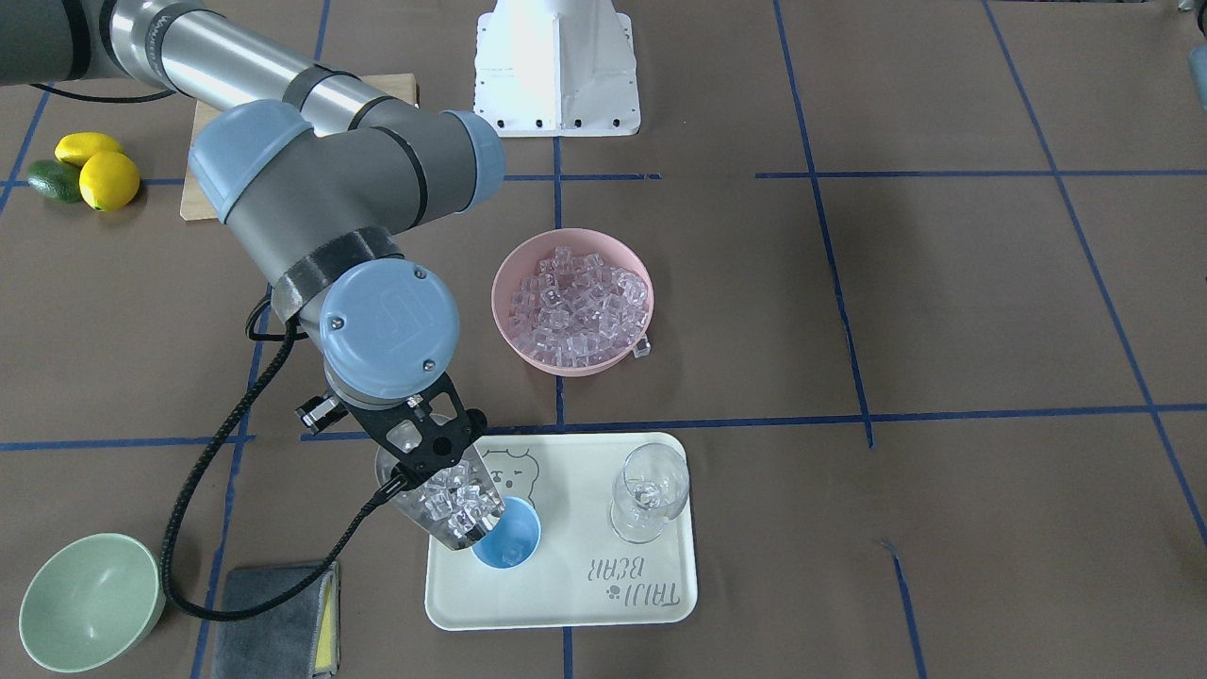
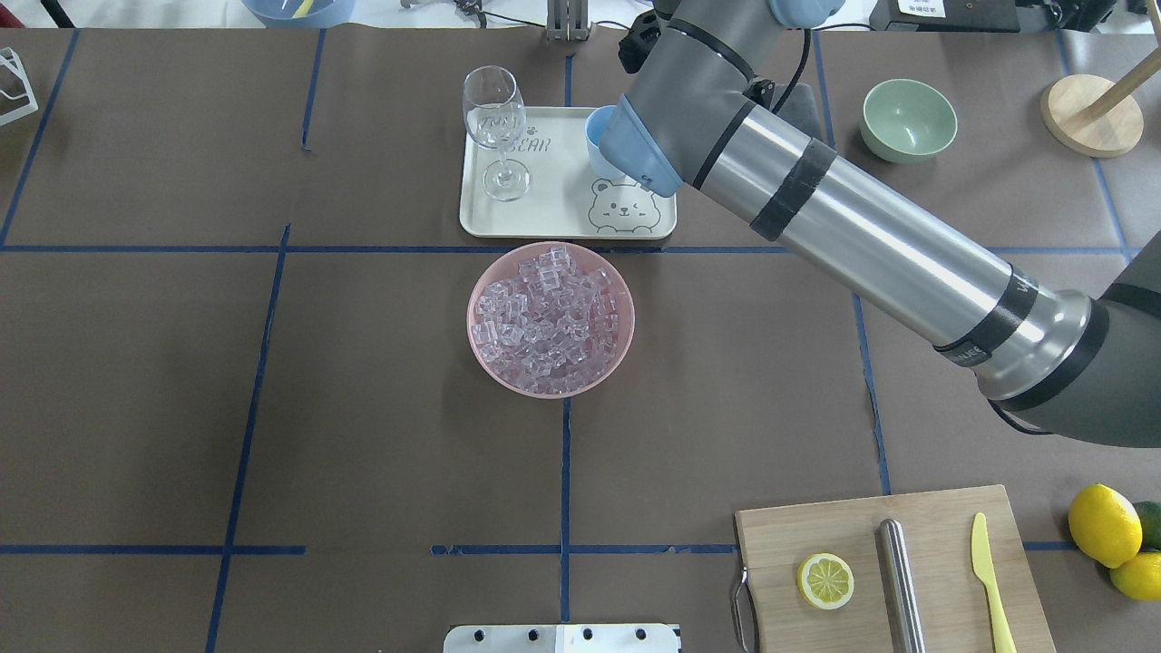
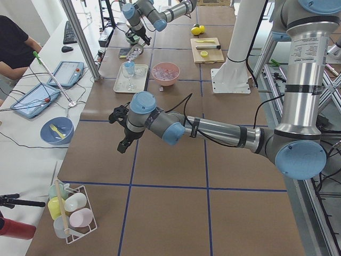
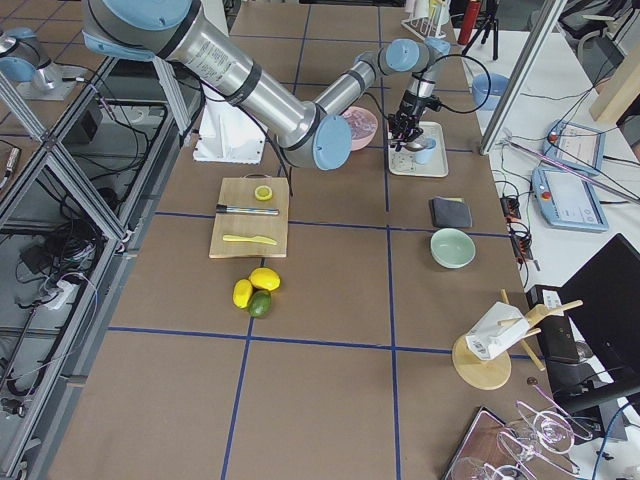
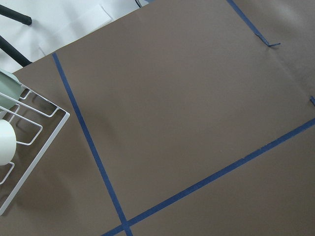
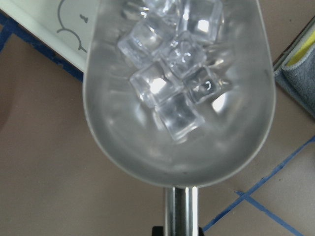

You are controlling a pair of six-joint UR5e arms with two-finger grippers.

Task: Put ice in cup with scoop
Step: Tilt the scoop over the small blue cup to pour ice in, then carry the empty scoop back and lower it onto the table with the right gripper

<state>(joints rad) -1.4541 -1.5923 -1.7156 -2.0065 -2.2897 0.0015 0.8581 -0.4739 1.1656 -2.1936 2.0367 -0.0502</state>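
My right gripper (image 1: pixel 432 451) is shut on the thin handle (image 6: pixel 181 211) of the steel scoop (image 1: pixel 443 505). The scoop is tilted mouth-down over the near-left rim of the light-blue cup (image 1: pixel 509 539), which stands on the cream tray (image 1: pixel 566 604). Several clear ice cubes (image 6: pixel 170 73) lie in the scoop's trough, towards its mouth. More ice (image 1: pixel 577 300) fills the pink bowl (image 1: pixel 509 325) behind the tray. In the overhead view my right arm hides most of the cup (image 2: pixel 597 136). My left gripper (image 3: pixel 123 140) hangs over bare table far from the tray; it is open.
A wine glass (image 1: pixel 649 490) stands on the tray right of the cup. One loose cube (image 1: pixel 642 350) lies by the pink bowl. A pale green bowl (image 1: pixel 90 602) and a grey cloth (image 1: pixel 273 618) lie nearby. A cutting board (image 2: pixel 889 562) holds a knife, a steel cylinder and half a lemon.
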